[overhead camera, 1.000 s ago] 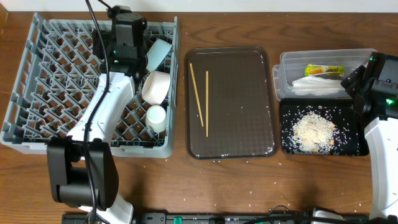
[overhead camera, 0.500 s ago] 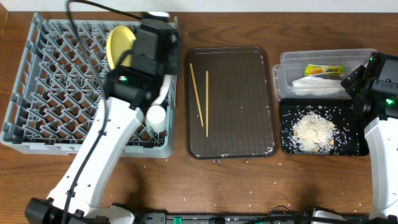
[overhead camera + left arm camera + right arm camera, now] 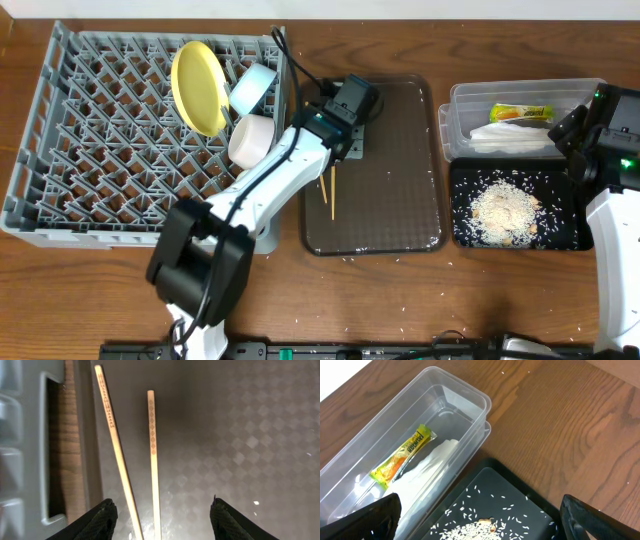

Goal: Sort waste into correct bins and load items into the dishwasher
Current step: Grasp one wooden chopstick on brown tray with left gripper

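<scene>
The grey dish rack (image 3: 90, 140) holds the yellow plate (image 3: 200, 85) on edge, the light blue bowl (image 3: 253, 88) and the white bowl (image 3: 252, 140). The small white cup is hidden under my left arm. The wooden chopsticks (image 3: 331, 196) (image 3: 152, 450) lie on the brown tray. My left gripper (image 3: 337, 150) (image 3: 162, 520) is open just above them, a finger on each side. The clear tub (image 3: 460, 100) (image 3: 470, 390) holds the wrapper (image 3: 520, 112) (image 3: 405, 457) and napkin (image 3: 510, 138) (image 3: 427, 472). The black tray (image 3: 562, 236) (image 3: 535, 505) holds the rice crumbs (image 3: 505, 210) (image 3: 480, 527). My right gripper (image 3: 575, 130) (image 3: 480, 520) is open above it.
The dark brown serving tray (image 3: 400, 180) (image 3: 250, 435) lies between the rack and the bins. The rack's right wall (image 3: 30, 460) is close to the left of the chopsticks. Loose rice grains lie on the wooden table (image 3: 400, 300) in front of the trays.
My left arm swung right from the rack to over the brown tray, above the chopsticks. The yellow plate now stands in the rack. The right arm has not moved.
</scene>
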Controlling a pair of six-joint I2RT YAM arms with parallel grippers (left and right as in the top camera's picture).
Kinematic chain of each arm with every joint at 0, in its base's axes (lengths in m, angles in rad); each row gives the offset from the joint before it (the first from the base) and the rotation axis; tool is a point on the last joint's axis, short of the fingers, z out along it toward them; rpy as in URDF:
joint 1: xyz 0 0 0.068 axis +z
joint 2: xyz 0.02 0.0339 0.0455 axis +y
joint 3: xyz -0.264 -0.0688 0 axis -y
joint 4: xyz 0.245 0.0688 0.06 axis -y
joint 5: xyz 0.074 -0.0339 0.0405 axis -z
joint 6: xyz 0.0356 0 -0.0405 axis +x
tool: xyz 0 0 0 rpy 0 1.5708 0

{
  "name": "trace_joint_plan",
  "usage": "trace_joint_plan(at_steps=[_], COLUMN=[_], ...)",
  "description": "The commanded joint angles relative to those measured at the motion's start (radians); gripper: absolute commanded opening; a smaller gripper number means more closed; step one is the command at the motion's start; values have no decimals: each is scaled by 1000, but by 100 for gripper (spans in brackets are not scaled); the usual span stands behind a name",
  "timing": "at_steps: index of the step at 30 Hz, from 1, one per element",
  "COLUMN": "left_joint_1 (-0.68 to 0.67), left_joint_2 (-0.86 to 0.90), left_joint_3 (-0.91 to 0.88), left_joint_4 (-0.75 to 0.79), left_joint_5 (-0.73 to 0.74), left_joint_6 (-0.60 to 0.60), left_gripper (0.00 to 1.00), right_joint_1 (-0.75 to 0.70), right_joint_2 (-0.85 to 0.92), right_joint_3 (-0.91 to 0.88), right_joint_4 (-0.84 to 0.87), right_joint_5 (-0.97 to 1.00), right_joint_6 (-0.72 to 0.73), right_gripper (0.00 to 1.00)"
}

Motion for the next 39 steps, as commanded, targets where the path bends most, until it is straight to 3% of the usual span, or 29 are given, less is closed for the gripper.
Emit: trace_joint_plan(at_steps=[1, 17, 21, 23, 24, 26, 27, 30, 39], left_joint_1=[4, 5, 20, 25, 25, 25, 25, 25, 23], left_joint_2=[71, 250, 270, 270, 270, 270, 270, 270, 269], left_joint_3=[19, 17, 16, 16, 16, 16, 16, 16, 17], left_joint_4=[14, 70, 69, 68, 68, 68, 68, 68, 65], left_joint_5=[-2, 121, 195, 204, 204, 204, 204, 203, 196], left_joint_6=[-47, -114, -118, -125, -125, -125, -125, -125, -125], left_gripper=[62, 56, 43, 25, 20, 19, 13, 8, 8], right_joint_1=[-1, -1, -1, -1, -1, -1, -1, -1, -1], right_joint_2=[5, 5, 5, 5, 5, 5, 5, 5, 5], right_joint_3=[2, 2, 2, 2, 2, 2, 2, 2, 2], right_joint_4=[-2, -2, -1, -1, -2, -2, -2, -1, -2], right_joint_5=[17, 17, 17, 17, 17, 17, 17, 17, 17], right_joint_6=[13, 13, 13, 13, 13, 13, 13, 13, 13], right_gripper=[99, 99, 99, 99, 99, 99, 99, 99, 99])
